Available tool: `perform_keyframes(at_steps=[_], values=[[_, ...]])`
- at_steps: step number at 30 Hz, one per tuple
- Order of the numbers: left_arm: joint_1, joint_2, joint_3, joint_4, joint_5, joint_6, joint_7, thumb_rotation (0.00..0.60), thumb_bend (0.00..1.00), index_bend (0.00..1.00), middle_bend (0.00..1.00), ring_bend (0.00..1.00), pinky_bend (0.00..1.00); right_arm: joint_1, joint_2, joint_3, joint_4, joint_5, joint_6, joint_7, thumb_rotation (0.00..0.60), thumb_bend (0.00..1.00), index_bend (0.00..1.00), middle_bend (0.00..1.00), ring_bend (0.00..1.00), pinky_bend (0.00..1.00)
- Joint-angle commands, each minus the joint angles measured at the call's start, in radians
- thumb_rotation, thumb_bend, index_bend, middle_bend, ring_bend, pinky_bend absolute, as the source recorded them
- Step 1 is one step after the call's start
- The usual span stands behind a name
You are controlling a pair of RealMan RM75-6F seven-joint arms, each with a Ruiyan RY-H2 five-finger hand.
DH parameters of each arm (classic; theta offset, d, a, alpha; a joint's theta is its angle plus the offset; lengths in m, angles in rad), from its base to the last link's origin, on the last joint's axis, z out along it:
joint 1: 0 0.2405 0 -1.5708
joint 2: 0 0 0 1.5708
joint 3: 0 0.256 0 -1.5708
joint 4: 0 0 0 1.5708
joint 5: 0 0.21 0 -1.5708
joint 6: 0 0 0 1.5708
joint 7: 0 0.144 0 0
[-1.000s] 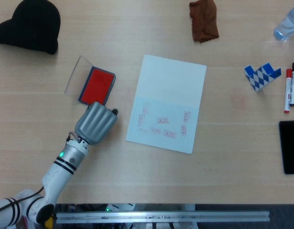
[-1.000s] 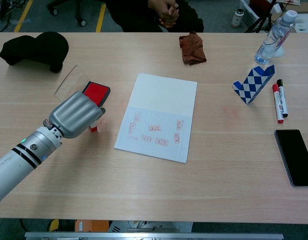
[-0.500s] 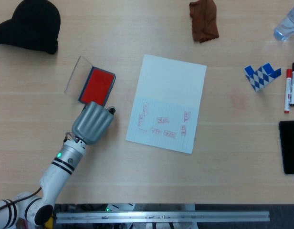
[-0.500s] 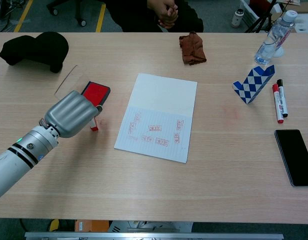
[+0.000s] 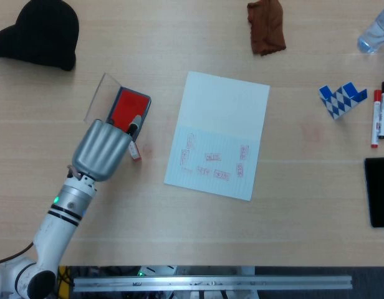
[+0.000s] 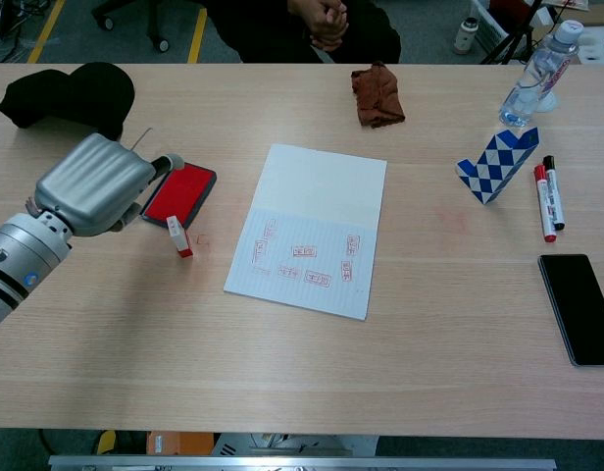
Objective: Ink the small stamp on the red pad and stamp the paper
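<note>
The small stamp (image 5: 135, 151) (image 6: 177, 236), white with a red base, stands by itself on the table just below the red ink pad (image 5: 129, 109) (image 6: 181, 190). The pad's clear lid (image 5: 100, 96) is flipped open to the left. My left hand (image 5: 103, 149) (image 6: 91, 184) is lifted to the left of the stamp and holds nothing; one fingertip (image 5: 134, 123) reaches over the pad's near edge. The paper (image 5: 220, 134) (image 6: 307, 228) lies right of the stamp, with several red stamp marks on its lower half. My right hand is not in either view.
A black cap (image 5: 39, 31) lies at the far left and a brown cloth (image 5: 265, 26) at the far middle. On the right are a water bottle (image 6: 535, 77), a blue-white checkered block (image 5: 341, 99), two markers (image 5: 379, 114) and a black phone (image 5: 379, 192). A person (image 6: 322, 25) sits across the table.
My left hand has let go of the stamp and drawn back up and to the left. The stamp is left standing below the pad, uncovered now.
</note>
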Motion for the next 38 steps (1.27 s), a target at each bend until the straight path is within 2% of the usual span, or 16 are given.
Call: perform_keyframes(at_steps=[1,4,9,13,24,32,38], values=[[0.035,0.104,-0.054,-0.091,-0.027,0.053,-0.192,0.6,0.32,0.19,0.49,0.51,0.83,0.008,0.005,0.004,-0.004,0.006,-0.014,0.003,0.6,0.26,0.22,0.31,0.29,0.37],[0.059,0.147,-0.078,-0.08,-0.021,0.098,-0.302,0.6,0.29,0.19,0.46,0.47,0.74,0.019,0.006,0.009,-0.006,0.01,-0.027,0.014,0.6,0.26,0.22,0.31,0.29,0.37],[0.105,0.182,-0.112,0.002,-0.052,0.158,-0.45,0.6,0.27,0.2,0.42,0.41,0.61,0.039,0.002,0.014,-0.002,0.007,-0.048,0.019,0.6,0.26,0.22,0.31,0.29,0.36],[0.147,0.217,-0.109,0.028,-0.088,0.18,-0.509,0.6,0.27,0.2,0.41,0.4,0.58,0.055,-0.006,0.015,0.003,0.005,-0.065,0.016,0.6,0.26,0.23,0.31,0.29,0.36],[0.28,0.29,-0.034,0.04,-0.045,0.284,-0.636,0.6,0.27,0.31,0.41,0.4,0.56,0.095,-0.036,-0.01,0.043,-0.093,-0.064,0.014,0.6,0.26,0.33,0.36,0.29,0.36],[0.354,0.315,0.027,0.027,0.028,0.347,-0.687,0.6,0.27,0.34,0.41,0.4,0.55,0.114,-0.052,-0.038,0.064,-0.181,-0.035,0.019,0.6,0.26,0.37,0.38,0.29,0.36],[0.39,0.315,0.049,0.017,0.074,0.385,-0.7,0.6,0.27,0.34,0.41,0.4,0.55,0.118,-0.061,-0.042,0.055,-0.197,-0.014,0.004,0.6,0.26,0.37,0.39,0.3,0.36]])
